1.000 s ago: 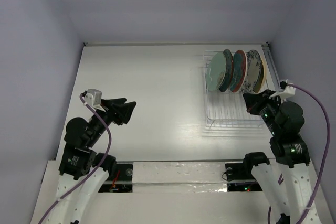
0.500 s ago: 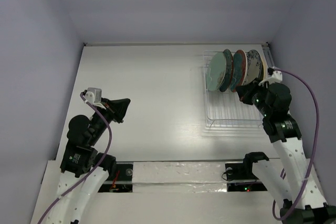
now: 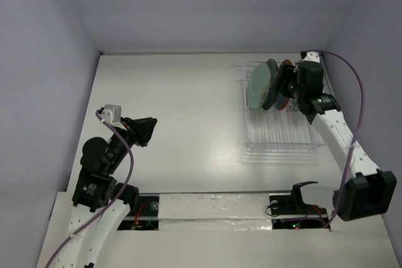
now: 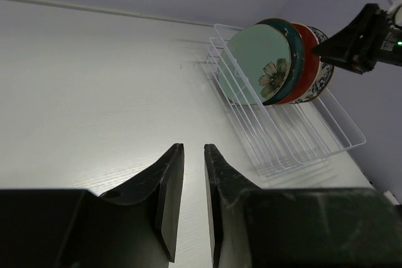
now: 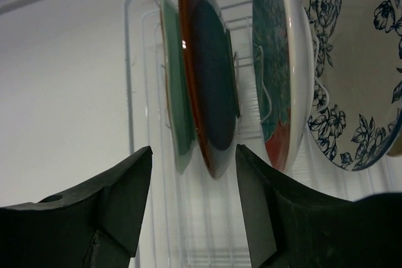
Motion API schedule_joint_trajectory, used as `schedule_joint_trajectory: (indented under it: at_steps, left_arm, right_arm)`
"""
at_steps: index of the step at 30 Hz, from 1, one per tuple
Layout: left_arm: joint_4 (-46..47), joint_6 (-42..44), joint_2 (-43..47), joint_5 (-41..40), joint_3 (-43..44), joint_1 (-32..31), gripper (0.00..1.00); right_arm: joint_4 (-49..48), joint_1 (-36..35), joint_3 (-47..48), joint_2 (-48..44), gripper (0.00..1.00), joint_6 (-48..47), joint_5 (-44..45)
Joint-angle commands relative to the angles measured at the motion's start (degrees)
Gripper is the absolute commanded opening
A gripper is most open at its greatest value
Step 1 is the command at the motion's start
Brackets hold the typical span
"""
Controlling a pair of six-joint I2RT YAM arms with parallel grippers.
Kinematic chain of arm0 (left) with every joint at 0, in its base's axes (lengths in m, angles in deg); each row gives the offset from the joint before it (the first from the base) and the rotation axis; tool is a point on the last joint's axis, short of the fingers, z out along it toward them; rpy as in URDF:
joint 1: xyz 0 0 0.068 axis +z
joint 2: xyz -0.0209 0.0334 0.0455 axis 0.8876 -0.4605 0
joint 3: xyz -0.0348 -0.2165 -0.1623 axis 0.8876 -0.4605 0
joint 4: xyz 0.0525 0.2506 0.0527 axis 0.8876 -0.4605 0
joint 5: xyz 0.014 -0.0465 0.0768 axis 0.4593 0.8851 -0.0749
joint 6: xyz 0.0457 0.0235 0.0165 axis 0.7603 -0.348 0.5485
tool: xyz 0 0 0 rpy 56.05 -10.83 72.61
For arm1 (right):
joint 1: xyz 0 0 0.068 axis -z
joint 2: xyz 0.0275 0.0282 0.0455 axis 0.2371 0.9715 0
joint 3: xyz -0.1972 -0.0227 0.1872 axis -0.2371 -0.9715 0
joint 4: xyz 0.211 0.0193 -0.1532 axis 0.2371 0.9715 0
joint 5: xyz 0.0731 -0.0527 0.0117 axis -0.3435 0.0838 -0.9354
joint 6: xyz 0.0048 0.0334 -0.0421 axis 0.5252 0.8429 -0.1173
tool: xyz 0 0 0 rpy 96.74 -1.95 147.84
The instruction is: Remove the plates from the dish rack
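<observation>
The dish rack (image 3: 279,135) stands at the far right of the table, with the plates upright in its far end. Leftmost is the pale mint plate (image 3: 259,87), then the dark teal one (image 3: 274,80). In the right wrist view the mint plate (image 5: 173,92), dark teal plate (image 5: 213,80) and red-and-teal floral plate (image 5: 273,61) stand mostly edge-on, and the blue-patterned white plate (image 5: 358,73) shows its face. My right gripper (image 3: 287,89) is open at the plates. The teal plate's lower edge shows in the gap between its fingers (image 5: 194,149), untouched. My left gripper (image 3: 147,130) hovers over the left side, open a narrow slit (image 4: 193,147) and holding nothing.
The rack's near half (image 4: 301,149) holds only wire slots. Walls close the table at the back and both sides. The rack sits close to the right wall. The right arm's purple cable (image 3: 358,92) arcs above the rack's right side.
My right arm swung from the rack's near right corner up to the plates, and its jaws opened. My left gripper narrowed from wide open to a slit, its arm hardly moving.
</observation>
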Motion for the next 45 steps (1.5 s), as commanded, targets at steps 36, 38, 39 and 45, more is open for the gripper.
schedule_joint_trajectory:
  at_steps: [36, 38, 39, 45]
  left_arm:
    - [2.50, 0.05, -0.59, 1.99, -0.17, -0.19, 0.29]
    - [2.50, 0.05, -0.51, 1.99, -0.17, -0.19, 0.29]
    - [2.50, 0.05, -0.51, 1.99, -0.17, -0.19, 0.29]
    - [2.41, 0.05, -0.59, 2.08, -0.17, -0.19, 0.31]
  right_arm:
    - [5.72, -11.99, 25.40, 18.33, 0.00, -9.28, 38.34]
    - [6.69, -13.39, 27.43, 17.27, 0.00, -10.25, 40.80]
    - [7.13, -13.40, 28.40, 16.74, 0.00, -11.21, 41.51]
    - [14.59, -16.91, 35.96, 11.38, 0.00, -11.83, 44.67]
